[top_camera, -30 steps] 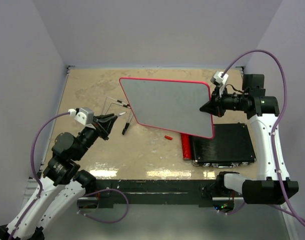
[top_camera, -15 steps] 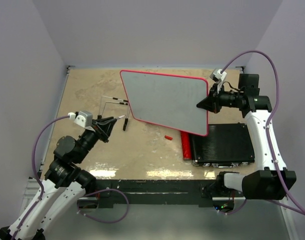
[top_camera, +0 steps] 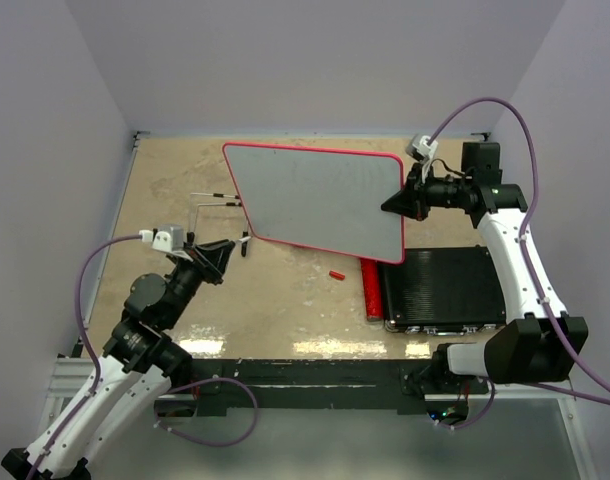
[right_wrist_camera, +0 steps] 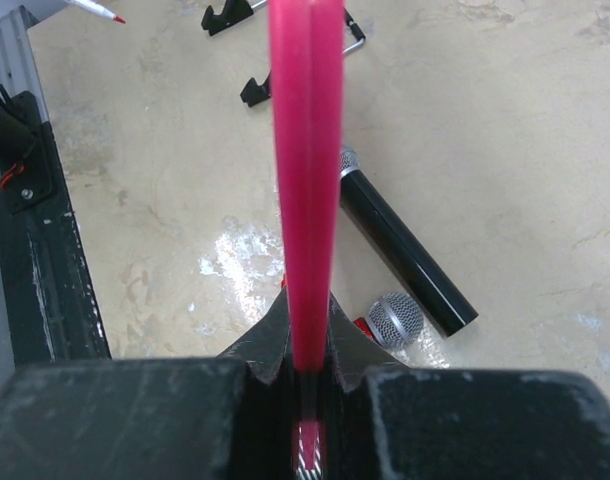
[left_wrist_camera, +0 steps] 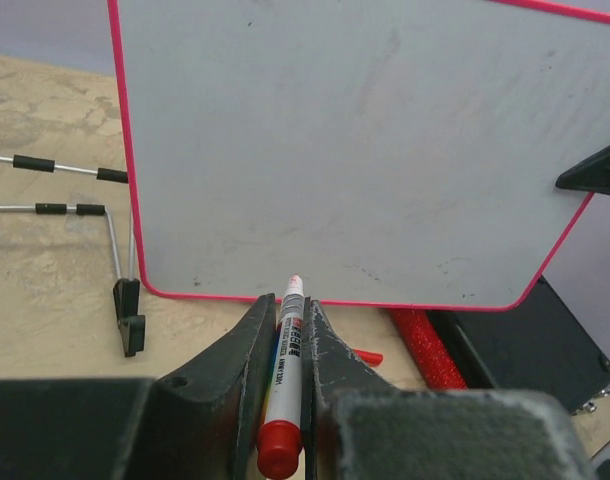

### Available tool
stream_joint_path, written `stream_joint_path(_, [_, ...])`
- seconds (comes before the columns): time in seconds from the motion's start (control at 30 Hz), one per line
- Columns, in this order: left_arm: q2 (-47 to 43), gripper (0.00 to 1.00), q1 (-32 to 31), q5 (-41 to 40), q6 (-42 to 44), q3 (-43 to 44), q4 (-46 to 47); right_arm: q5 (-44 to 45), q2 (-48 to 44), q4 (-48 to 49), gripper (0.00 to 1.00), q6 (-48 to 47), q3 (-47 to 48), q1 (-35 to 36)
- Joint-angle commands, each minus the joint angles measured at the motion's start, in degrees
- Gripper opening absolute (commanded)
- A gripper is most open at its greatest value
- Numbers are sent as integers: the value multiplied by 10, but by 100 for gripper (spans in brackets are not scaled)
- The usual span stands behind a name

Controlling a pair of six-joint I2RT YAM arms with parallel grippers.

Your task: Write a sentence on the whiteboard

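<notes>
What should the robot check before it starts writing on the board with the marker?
1. Is the left gripper shut on the marker? Ok.
2. Is the marker tip bare and pointing at the whiteboard? Ok.
3. Is the right gripper clamped on the whiteboard's edge? Ok.
4. Is the board's face turned toward the marker? Ok.
5. Is there room to write? Ok, no lettering shows, only faint smudges.
6. Is the tip touching the board? Cannot tell.

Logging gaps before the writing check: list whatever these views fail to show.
Whiteboard face: right wrist view shows only its red edge, end-on.
Writing: top and left wrist views show only faint smudges, nothing legible.
Marker label: left wrist view, print too small.
Microphone: right wrist view only; in top view probably under the board.
</notes>
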Motion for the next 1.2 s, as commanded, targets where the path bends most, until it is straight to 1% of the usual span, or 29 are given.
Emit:
stream_joint_path(0.0, [2,0,3,-35,-40,0,87,1,-24,15,0,-39,6,3])
stream_joint_path(0.23, [67,0,3,-38,-3,69,107,-10,-26,29,0,-25,-3,3])
stream_joint_path(0.33, [88,0,3,-36,24,85,138,-36,-22,47,0,20,-3,3])
stream_joint_path(0.4, [94,0,3,-34,39,90,154,-41,-11,51,0,52,2,3])
stream_joint_path(0.6, [93,0,3,-22,76,97,197,-29,11,-13,0,61,52,3])
stream_joint_path(0.73, [101,0,3,-12,78,83,229,-10,-4,-14,0,71,48,3])
stream_joint_path(0.9, [123,0,3,29,88,92,232,4,-24,7,0,86,25,3])
stream_joint_path(1.0, [131,0,3,51,104,104,214,8,-32,9,0,86,17,2])
stream_joint_path(1.17, [157,0,3,63,129,146,166,5,-41,21,0,96,0,-2])
